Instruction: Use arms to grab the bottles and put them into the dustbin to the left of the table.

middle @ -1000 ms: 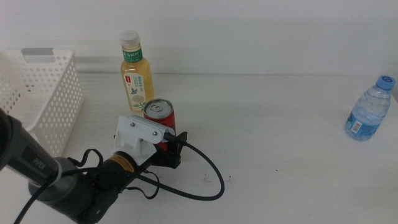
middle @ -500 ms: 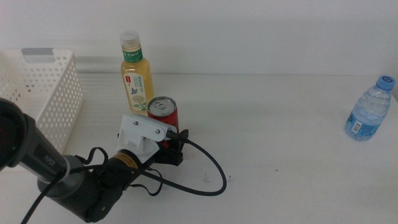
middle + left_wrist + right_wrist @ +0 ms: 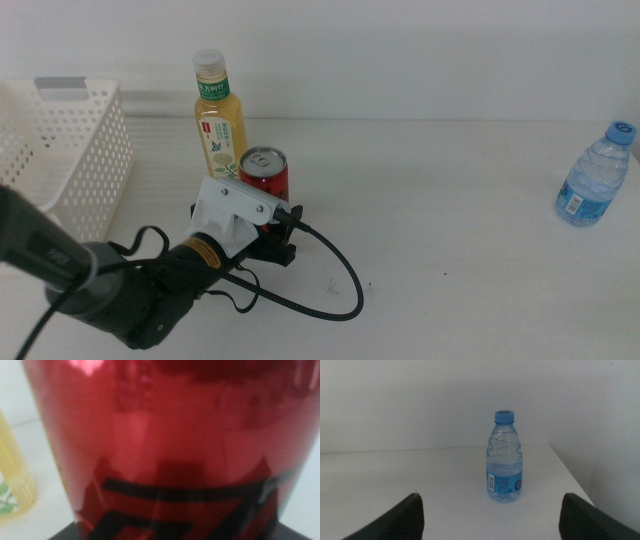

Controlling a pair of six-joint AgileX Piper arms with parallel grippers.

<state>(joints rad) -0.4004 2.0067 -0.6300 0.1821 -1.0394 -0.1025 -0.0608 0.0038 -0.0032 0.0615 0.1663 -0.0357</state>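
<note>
Jaws of the left gripper point(image 3: 268, 238) are closed on the can; in the left wrist view the red can point(image 3: 170, 445) fills nearly the whole picture. They clamp the can, not only stand round it. The can point(image 3: 264, 176) sits right against the gripper's front, upright on the table point(image 3: 450, 200).

Right gripper point(image 3: 490, 522): jaws spread wide, holding nothing, aimed at the water bottle point(image 3: 504, 457). Out of the middle view, so it looks to be waiting.

Near to far, middle view:
- left arm and its black cable point(image 3: 335, 280), low at the near left
- can at the gripper's tip
- yellow tea bottle point(image 3: 219, 120) just behind the can, upright, cap on; close to it, contact not clear
- water bottle point(image 3: 594, 175) well apart at the far right edge, upright
- dustbin point(image 3: 60, 150) at the left edge; no bottle shows in the part of it in view

Progress, as judged: 0 of 3 items binned as far as can be seen. Can is the item in hand, at the grasp stage, not yet lifted. Left to do: carry the can to the dustbin, then the tea bottle, then the water bottle.
</note>
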